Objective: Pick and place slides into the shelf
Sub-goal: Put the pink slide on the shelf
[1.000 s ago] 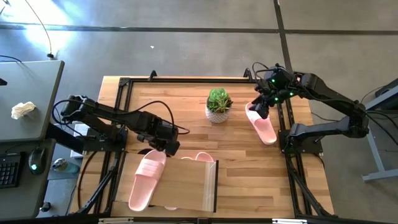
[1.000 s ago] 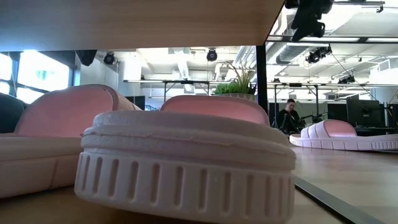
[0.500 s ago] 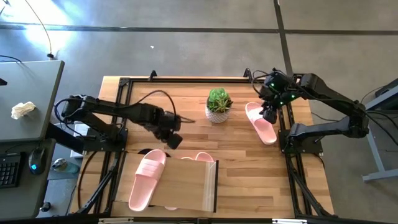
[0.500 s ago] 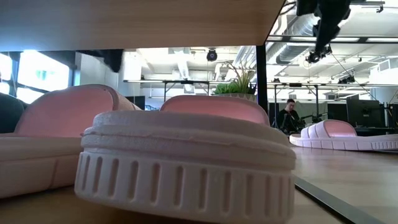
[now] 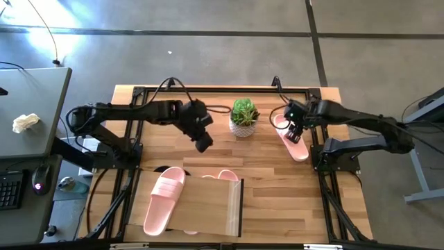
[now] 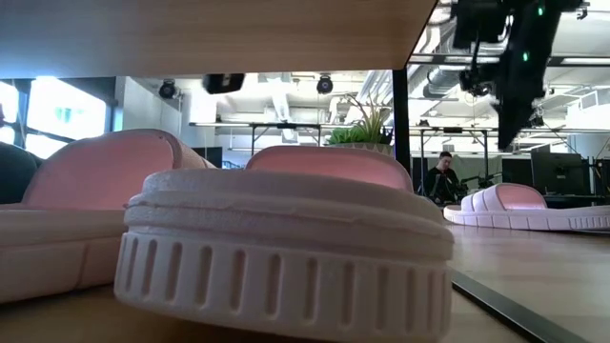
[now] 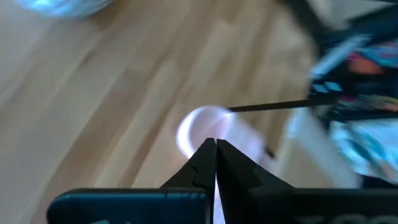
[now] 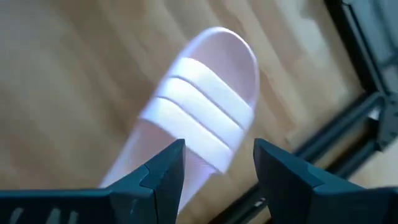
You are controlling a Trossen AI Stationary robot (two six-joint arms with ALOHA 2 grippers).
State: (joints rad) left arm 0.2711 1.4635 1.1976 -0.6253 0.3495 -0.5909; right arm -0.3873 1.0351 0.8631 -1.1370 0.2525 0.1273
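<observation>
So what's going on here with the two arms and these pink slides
The right gripper hangs open just above a pink slide lying on the table beside the potted plant, apparently lining up to grab it. The left gripper is shut and empty, raised over the middle of the table. Another pink slide lies on top of the shelf, with more showing underneath.

Overhead view: even, bright illumination; soft shadows under both arms. Low view: backlit by windows [image 6: 57, 110] at left; nearest slide [image 6: 286, 252] soft-focused. Left wrist view: heavy motion blur throughout. Right wrist view: pink slide [image 8: 193, 134] mildly blurred, evenly lit
</observation>
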